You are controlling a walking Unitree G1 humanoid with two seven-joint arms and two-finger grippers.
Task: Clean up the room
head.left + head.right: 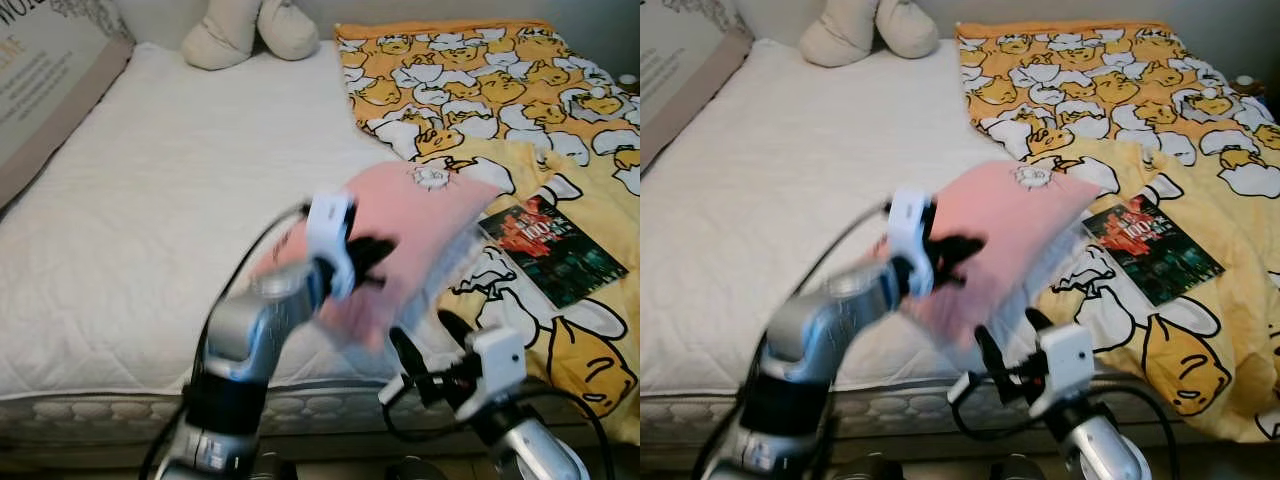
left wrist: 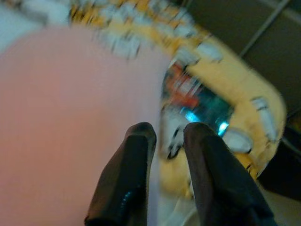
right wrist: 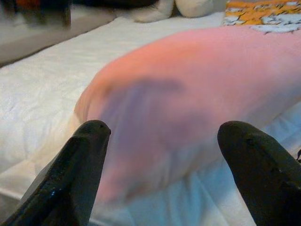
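A pink pillow (image 1: 410, 240) lies at the near edge of a white mattress (image 1: 150, 220), blurred. The left gripper (image 1: 372, 262) has its two black fingers slightly apart above the pillow, holding nothing. The right gripper (image 1: 425, 350) sits just below the pillow's lower corner, at the mattress edge, fingers spread wide and holding nothing, pointed toward the pillow. Beside the pillow on its right, a yellow blanket (image 1: 520, 110) with cartoon ducks covers the mattress, and a dark book (image 1: 553, 250) lies on the blanket, near the pillow's corner.
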